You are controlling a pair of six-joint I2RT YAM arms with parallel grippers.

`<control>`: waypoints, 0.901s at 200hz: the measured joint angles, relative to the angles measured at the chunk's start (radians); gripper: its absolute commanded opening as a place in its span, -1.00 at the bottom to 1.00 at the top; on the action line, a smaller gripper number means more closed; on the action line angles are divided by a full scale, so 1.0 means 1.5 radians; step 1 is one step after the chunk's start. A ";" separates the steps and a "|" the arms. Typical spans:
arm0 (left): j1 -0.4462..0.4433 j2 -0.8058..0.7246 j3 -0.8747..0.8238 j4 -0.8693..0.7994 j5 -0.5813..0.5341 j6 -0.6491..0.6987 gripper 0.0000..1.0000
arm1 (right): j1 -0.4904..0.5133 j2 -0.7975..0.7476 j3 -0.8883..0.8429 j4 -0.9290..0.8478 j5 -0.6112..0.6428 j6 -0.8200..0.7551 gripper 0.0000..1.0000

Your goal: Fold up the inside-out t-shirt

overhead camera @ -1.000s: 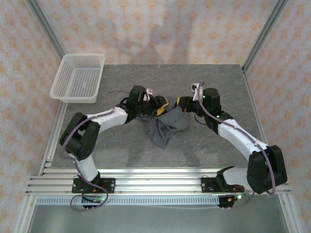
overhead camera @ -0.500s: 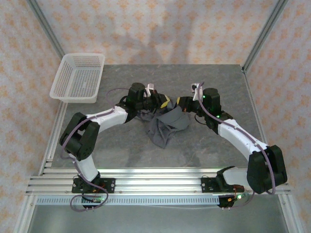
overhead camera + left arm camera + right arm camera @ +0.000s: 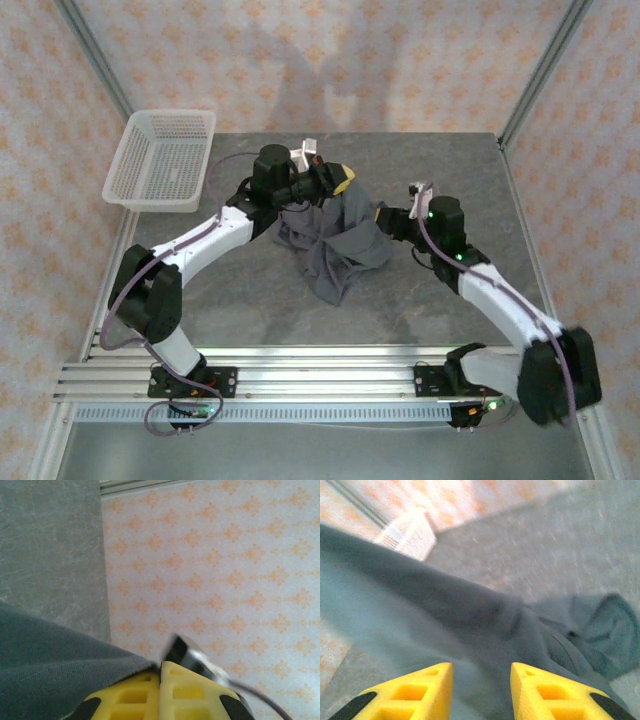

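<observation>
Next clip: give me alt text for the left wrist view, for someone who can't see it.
The left hand, its yellow fingers pressed together at the bottom edge, pinches the edge of the dark grey t-shirt, which spreads to the lower left. Behind are the grey table at upper left and an orange-patterned wall.

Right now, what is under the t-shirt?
Grey table shows all around the t-shirt, and the shirt's lower folds rest on it. The upper edge hangs from the shut left jaws. Whatever lies beneath the bunched cloth is covered.
</observation>
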 measured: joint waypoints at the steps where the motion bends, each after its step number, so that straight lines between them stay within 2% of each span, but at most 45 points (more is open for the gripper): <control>1: 0.000 0.000 0.000 -0.001 0.000 0.001 -1.00 | 0.004 -0.004 0.000 0.000 0.003 -0.003 -0.30; 14: -0.001 0.003 0.006 -0.016 0.000 0.007 -1.00 | 0.077 -0.053 0.010 0.005 0.065 -0.040 -0.30; 27: -0.003 0.010 0.017 -0.027 0.000 0.010 -1.00 | 0.151 -0.059 0.035 0.005 0.131 -0.062 -0.29; 57: -0.006 0.022 0.029 -0.046 -0.003 0.012 -1.00 | 0.284 0.022 0.089 0.013 0.320 -0.067 -0.21; 74: -0.008 0.023 0.032 -0.052 -0.005 0.012 -1.00 | 0.314 0.088 0.120 -0.009 0.403 -0.036 -0.07; 93: -0.008 0.024 0.039 -0.061 -0.008 0.012 -1.00 | 0.318 0.151 0.143 -0.030 0.475 0.014 0.25; 108: -0.008 0.025 0.047 -0.065 -0.011 0.012 -1.00 | 0.317 0.188 0.151 -0.040 0.521 0.051 0.27; 152: -0.008 0.033 0.055 -0.070 -0.013 0.012 -1.00 | 0.286 0.283 0.189 -0.060 0.569 0.122 0.05; 165: -0.008 0.035 0.055 -0.073 -0.013 0.012 -1.00 | 0.270 0.297 0.195 -0.060 0.566 0.125 -0.25; 180: -0.008 0.035 0.055 -0.078 -0.013 0.012 -1.00 | 0.256 0.307 0.198 -0.060 0.564 0.132 -0.77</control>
